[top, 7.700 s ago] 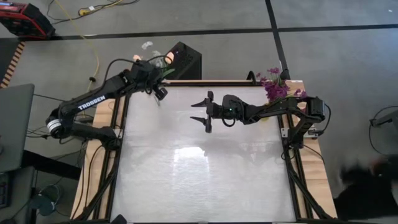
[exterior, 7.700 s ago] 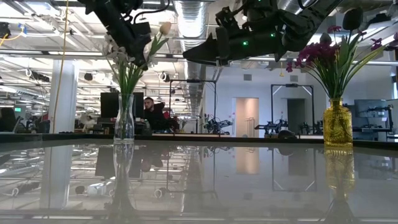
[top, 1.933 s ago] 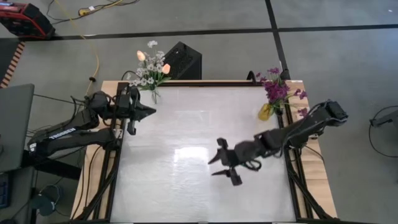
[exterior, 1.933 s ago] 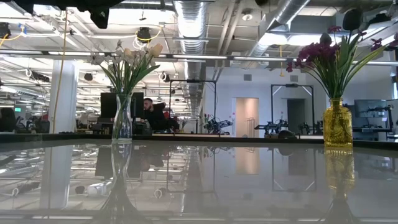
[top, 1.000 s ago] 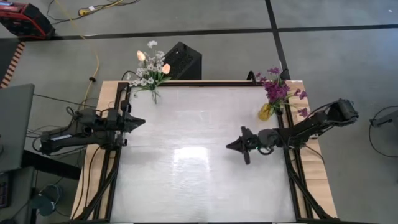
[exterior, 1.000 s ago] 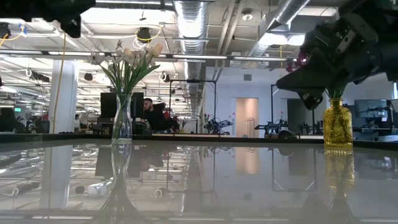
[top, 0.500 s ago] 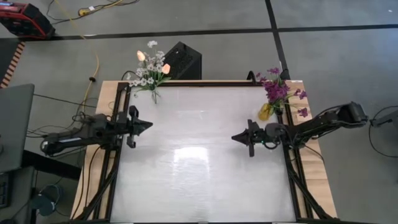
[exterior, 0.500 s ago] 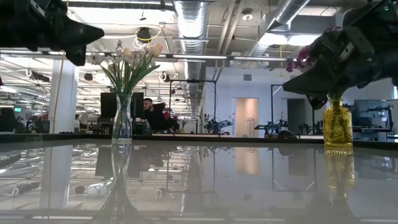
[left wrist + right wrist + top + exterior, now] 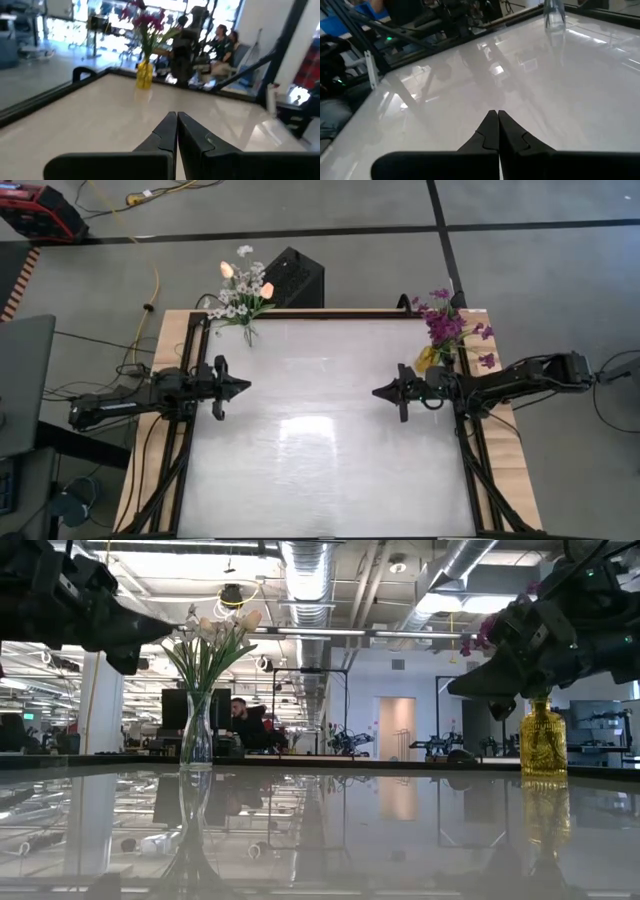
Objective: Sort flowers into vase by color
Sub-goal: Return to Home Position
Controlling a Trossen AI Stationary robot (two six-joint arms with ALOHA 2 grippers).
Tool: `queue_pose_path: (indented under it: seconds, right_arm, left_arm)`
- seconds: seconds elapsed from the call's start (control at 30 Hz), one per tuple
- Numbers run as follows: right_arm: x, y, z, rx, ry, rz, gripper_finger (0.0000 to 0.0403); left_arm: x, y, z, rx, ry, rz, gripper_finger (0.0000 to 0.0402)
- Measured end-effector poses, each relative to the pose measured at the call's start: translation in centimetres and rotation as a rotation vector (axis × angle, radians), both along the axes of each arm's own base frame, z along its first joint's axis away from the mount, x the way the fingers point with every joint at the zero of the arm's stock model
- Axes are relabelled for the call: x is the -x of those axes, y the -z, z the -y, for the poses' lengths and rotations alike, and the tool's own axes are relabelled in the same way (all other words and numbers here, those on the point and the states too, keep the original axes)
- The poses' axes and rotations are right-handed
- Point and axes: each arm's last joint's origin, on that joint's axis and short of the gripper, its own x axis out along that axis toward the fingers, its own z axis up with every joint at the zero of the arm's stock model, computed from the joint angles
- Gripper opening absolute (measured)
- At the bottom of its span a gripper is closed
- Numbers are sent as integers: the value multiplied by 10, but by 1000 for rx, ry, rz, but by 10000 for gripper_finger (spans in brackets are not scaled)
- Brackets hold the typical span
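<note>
High view is showing white and peach-cream flowers [image 9: 243, 288] sitting in the clear glass vase [image 9: 197, 735] at the glossy white table's [image 9: 320, 470] far-left corner, and purple blossoms [image 9: 443, 322] in the yellow glass vase [image 9: 542, 745] at its far-right corner. Left gripper [image 9: 244, 385] is hanging over the table's left edge and right gripper [image 9: 378, 393] over its right side. Both are pinched fully together, gripping nothing.

Both arms are dark, close to black all over, built of slim tubular links with chunkier joint housings between them. Thin black cables [image 9: 132, 368] loop beside the left arm [image 9: 120, 405]; the right arm [image 9: 520, 375] is of the same dark make. Each ends in a wide crossbar head. The left pincer [image 9: 246, 386] and right pincer [image 9: 376, 393] each have two matte black fingers [image 9: 162, 135], flat-sided and tapering to a sharp wedge, with a small stepped notch along the inner edge.
</note>
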Motion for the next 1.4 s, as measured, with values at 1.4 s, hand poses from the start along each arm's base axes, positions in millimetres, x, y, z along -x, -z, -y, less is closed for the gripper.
queue_pose_path:
  seconds: [1.4]
  right_arm:
    - [4,13,1,-1,22,-139,38]
  left_arm:
    - [-1,7,-2,6,-60,-67,0]
